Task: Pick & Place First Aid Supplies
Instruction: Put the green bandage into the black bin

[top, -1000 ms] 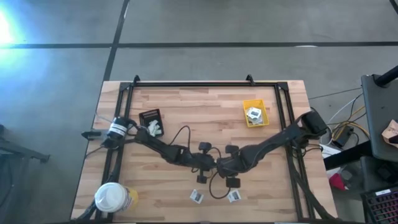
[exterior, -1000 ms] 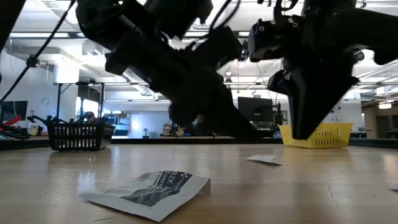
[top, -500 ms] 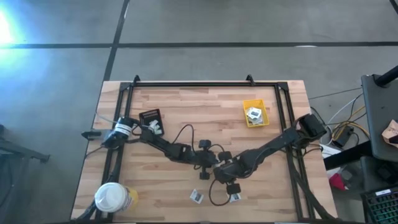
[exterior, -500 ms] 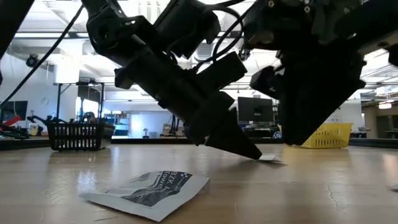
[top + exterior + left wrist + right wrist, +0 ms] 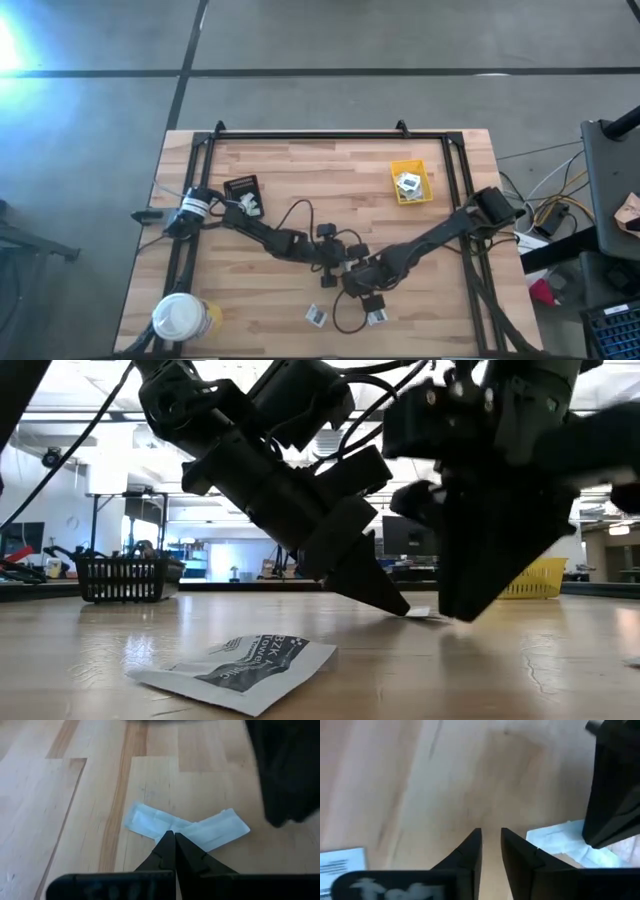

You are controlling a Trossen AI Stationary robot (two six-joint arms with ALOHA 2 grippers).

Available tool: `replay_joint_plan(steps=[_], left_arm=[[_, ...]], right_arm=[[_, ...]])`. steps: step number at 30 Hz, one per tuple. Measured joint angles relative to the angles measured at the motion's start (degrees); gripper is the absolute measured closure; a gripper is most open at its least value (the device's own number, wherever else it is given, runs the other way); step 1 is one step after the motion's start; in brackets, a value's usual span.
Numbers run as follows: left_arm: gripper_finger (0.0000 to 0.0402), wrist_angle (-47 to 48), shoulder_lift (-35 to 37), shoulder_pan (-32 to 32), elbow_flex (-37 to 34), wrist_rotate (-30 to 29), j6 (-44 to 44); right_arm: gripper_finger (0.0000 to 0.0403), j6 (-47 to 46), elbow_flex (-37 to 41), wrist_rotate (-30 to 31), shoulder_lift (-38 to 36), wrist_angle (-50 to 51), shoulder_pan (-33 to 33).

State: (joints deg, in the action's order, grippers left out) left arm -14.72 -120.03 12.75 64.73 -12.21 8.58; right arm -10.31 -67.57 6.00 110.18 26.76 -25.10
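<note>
Two narrow pale strips (image 5: 192,827) lie crossed in a V flat on the wooden table (image 5: 300,160). My left gripper (image 5: 174,836) is shut, its tips on the strips; in the low view its point (image 5: 395,604) meets the table beside a strip (image 5: 425,614). My right gripper (image 5: 491,839) hovers just next to them, open by a narrow gap with nothing in it, low over bare wood (image 5: 470,610). White square packets lie nearer the front edge (image 5: 316,316) (image 5: 377,317). In the high view both arms hide the strips. My left gripper sets its shut fingertips (image 5: 170,840) on the strips where the two cross (image 5: 175,829). The fingers slant down from the table's left. Both strips lie flat on the wood.
A yellow bin (image 5: 411,183) with packets stands at the back right. A black tray (image 5: 241,188) with white packets in it sits at the back left. A round white-lidded tub (image 5: 182,320) is at the front left corner. One packet (image 5: 240,665) lies near the low camera.
My left gripper has come down and slid a little toward the back until its shut tips reached the strips. My right gripper has sunk and shifted toward the near-left, closing in beside the left gripper, and its wrist has rolled.
</note>
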Motion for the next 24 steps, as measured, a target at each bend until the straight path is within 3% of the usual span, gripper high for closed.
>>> replay_joint_plan(steps=[4,10,18,24], left_arm=[[0.0401,0.15,-0.03,0.0,-0.04,0.03,1.08],[0.0401,0.17,-0.09,0.0,-0.09,0.14,2.77],[0.0401,0.19,-0.09,0.0,-0.15,0.19,7.9],[0.0401,0.31,-0.09,0.01,-0.15,0.33,18.47]], right_arm=[[0.0309,0.24,-0.97,0.88,-1.21,0.45,-0.17],[0.0276,0.88,-1.16,10.3,-1.34,2.76,-0.17],[0.0268,1.07,0.95,9.47,-1.34,2.12,-0.24],[0.0275,1.51,1.44,9.14,-1.34,0.72,-0.28]])
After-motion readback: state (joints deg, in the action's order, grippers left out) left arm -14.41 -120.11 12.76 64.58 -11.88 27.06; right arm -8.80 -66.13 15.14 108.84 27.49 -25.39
